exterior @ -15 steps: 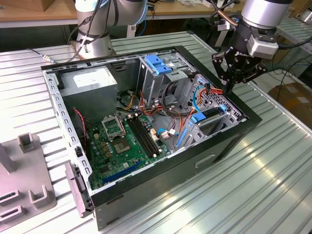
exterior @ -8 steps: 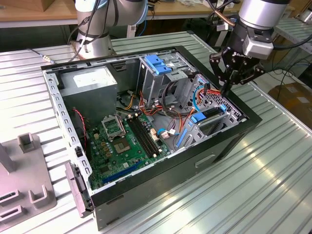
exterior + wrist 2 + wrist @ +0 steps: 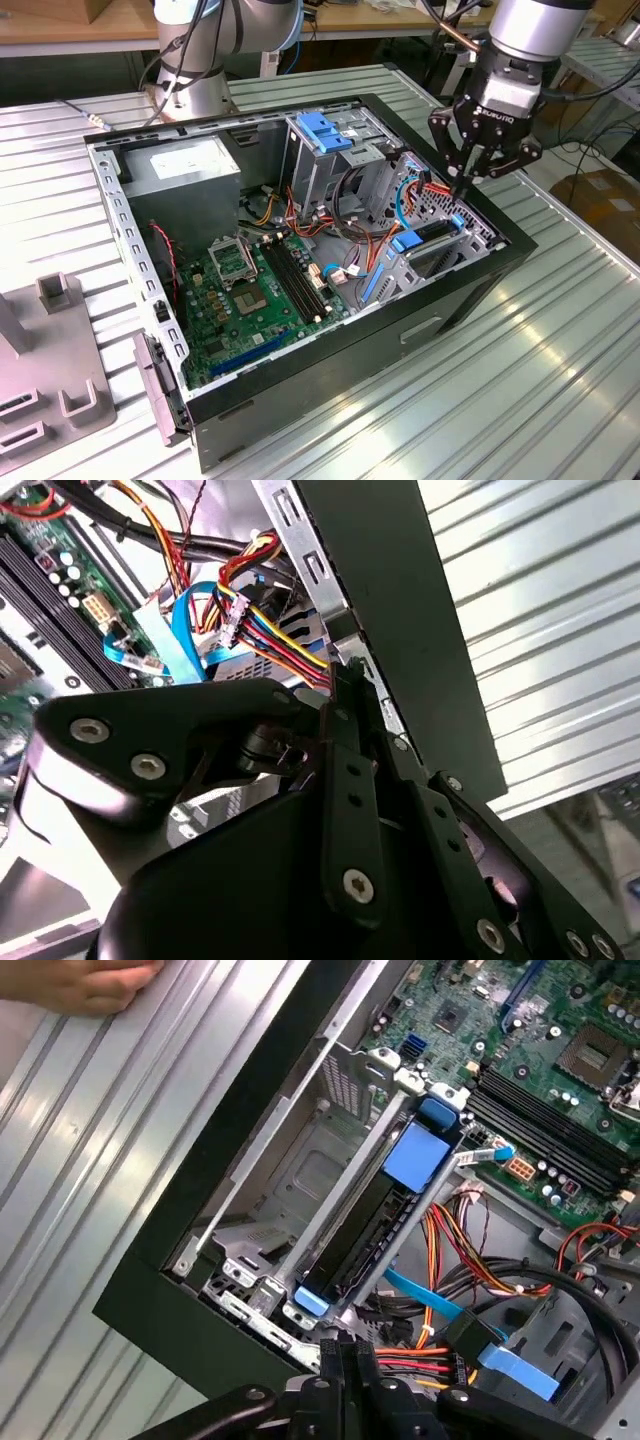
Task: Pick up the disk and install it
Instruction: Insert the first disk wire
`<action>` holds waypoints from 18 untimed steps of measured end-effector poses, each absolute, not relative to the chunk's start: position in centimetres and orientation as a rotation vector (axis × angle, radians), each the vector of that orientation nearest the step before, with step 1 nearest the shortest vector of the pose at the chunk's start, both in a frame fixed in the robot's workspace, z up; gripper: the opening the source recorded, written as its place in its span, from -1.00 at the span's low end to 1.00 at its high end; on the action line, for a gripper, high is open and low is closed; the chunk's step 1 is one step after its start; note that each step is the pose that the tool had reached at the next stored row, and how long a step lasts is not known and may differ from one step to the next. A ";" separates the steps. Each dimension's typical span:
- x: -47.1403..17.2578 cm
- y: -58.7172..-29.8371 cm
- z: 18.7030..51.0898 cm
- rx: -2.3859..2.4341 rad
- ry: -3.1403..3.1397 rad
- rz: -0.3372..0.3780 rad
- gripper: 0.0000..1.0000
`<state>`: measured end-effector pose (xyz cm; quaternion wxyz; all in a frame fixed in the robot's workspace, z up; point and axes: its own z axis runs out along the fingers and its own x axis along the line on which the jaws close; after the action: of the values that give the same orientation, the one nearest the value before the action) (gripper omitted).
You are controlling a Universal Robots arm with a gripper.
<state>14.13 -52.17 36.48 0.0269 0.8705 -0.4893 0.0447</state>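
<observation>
Ribbed metal table [image 3: 560, 330] under open computer case [image 3: 330, 390] and grey fixture [image 3: 60, 370].

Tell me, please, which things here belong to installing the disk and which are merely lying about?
Part of the job:
- the disk, blue-framed, standing in its bay
- the hand, above that bay
- the open computer case

Just lying about:
- the grey fixture on the table at the exterior view's left
- a person's hand on the table
</observation>
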 end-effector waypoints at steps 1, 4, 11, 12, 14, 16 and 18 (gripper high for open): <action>14.1 -52.2 36.5 2.676 -1.533 0.137 -0.67; 14.1 -52.2 36.4 2.638 -1.594 0.135 -0.67; 14.1 -52.2 36.3 2.553 -1.720 0.130 -0.67; 14.1 -52.2 36.3 2.552 -1.721 0.130 -0.67; 14.1 -52.2 36.3 2.552 -1.721 0.131 -0.67; 14.0 -52.2 36.3 2.552 -1.721 0.131 -0.67; 14.0 -52.2 36.3 2.552 -1.721 0.131 -0.67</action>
<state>14.05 -52.17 36.34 0.0304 0.8280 -0.5583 0.0423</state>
